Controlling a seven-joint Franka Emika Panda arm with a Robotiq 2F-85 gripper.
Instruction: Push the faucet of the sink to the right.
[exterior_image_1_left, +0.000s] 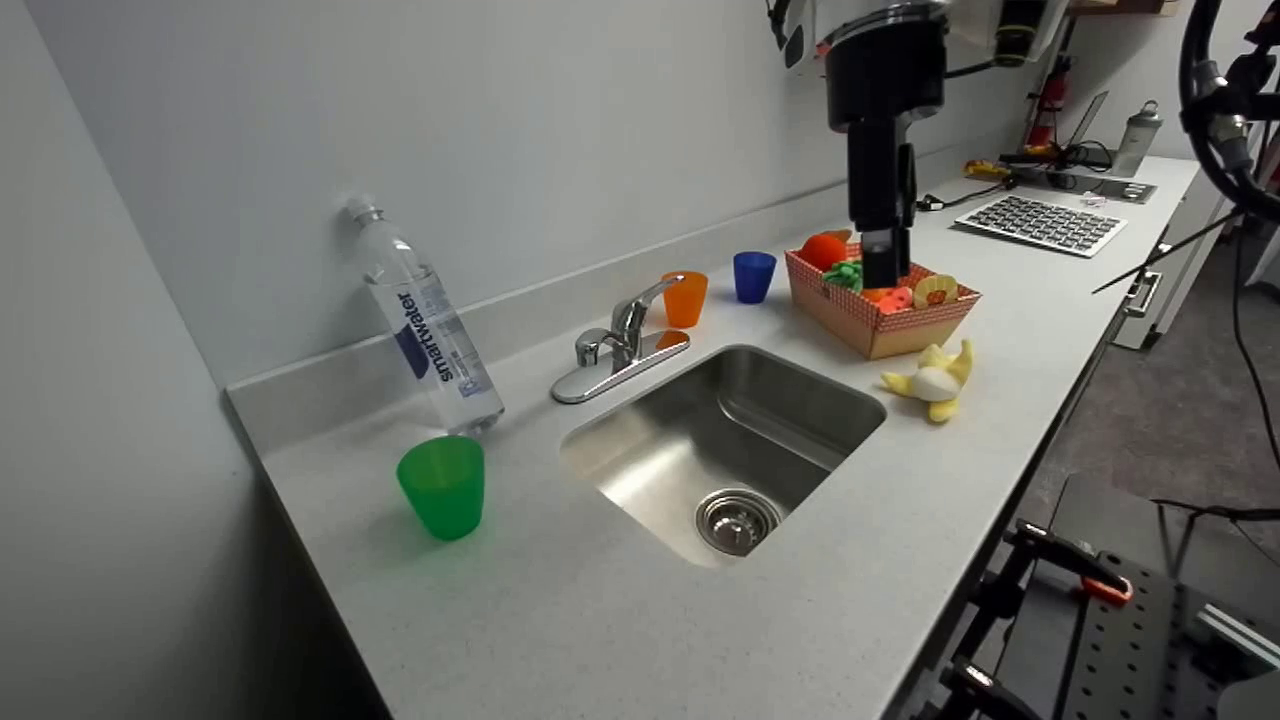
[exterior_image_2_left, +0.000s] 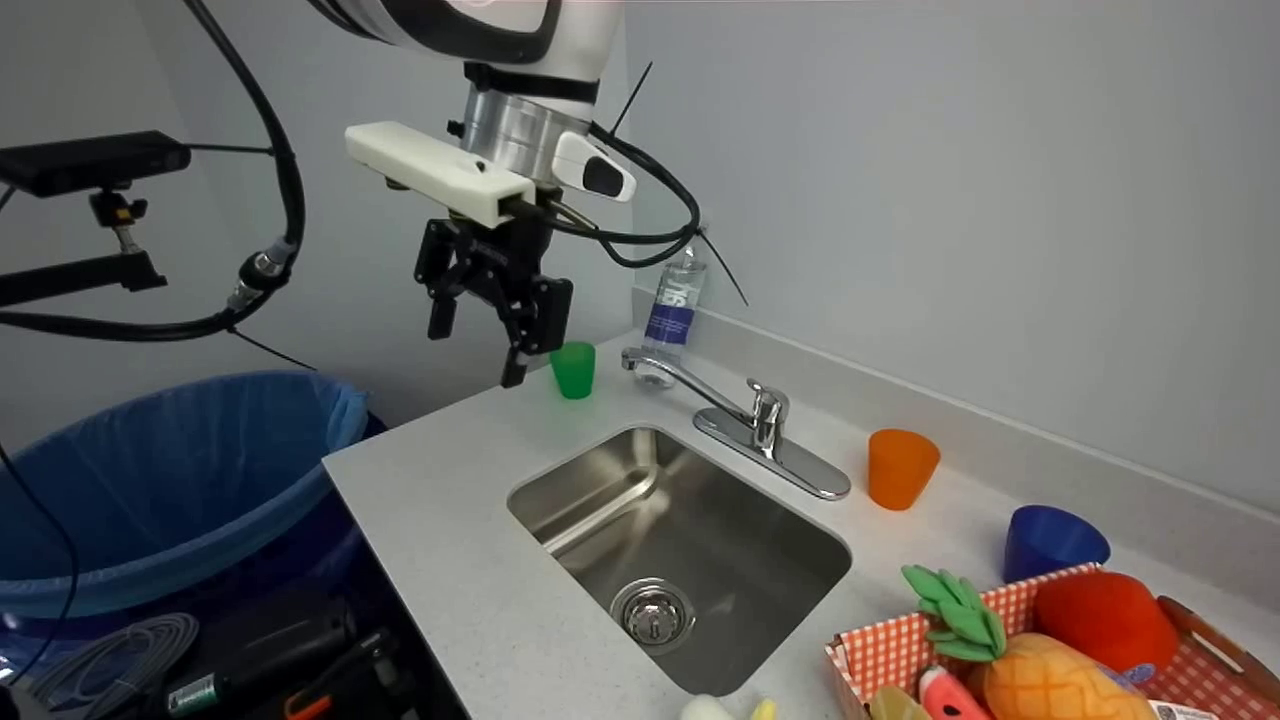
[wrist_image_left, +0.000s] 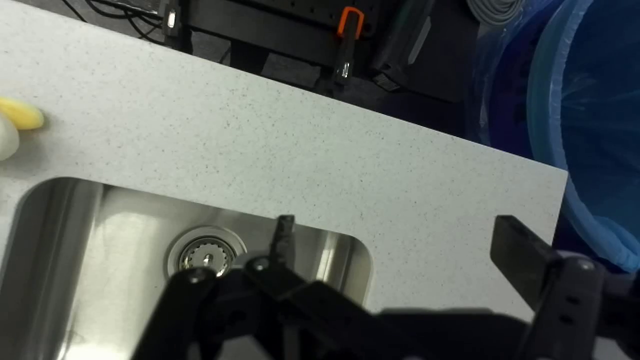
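Note:
The chrome faucet (exterior_image_1_left: 628, 335) stands behind the sink (exterior_image_1_left: 800, 420), near the wall. In an exterior view, the faucet (exterior_image_2_left: 768, 420) shows its spout stretching toward the bottle end of the counter rather than over the basin. The sink (exterior_image_2_left: 690, 545) is bare steel with a round drain, and part of it shows in the wrist view (wrist_image_left: 135, 235). My gripper (exterior_image_2_left: 478, 345) is open and empty, high above the counter and apart from the faucet; it also shows in an exterior view (exterior_image_1_left: 885, 268). In the wrist view my fingers (wrist_image_left: 395, 220) are wide apart. The faucet is out of the wrist view.
A clear bottle (exterior_image_1_left: 425, 320) leans on the wall behind a green cup (exterior_image_1_left: 445, 488). Orange (exterior_image_1_left: 685, 300) and blue (exterior_image_1_left: 753, 277) cups stand beyond the faucet. A fruit basket (exterior_image_1_left: 850, 325) and a toy banana (exterior_image_1_left: 935, 382) lie past the sink. A blue-lined bin (exterior_image_2_left: 180, 480) stands off the counter's end.

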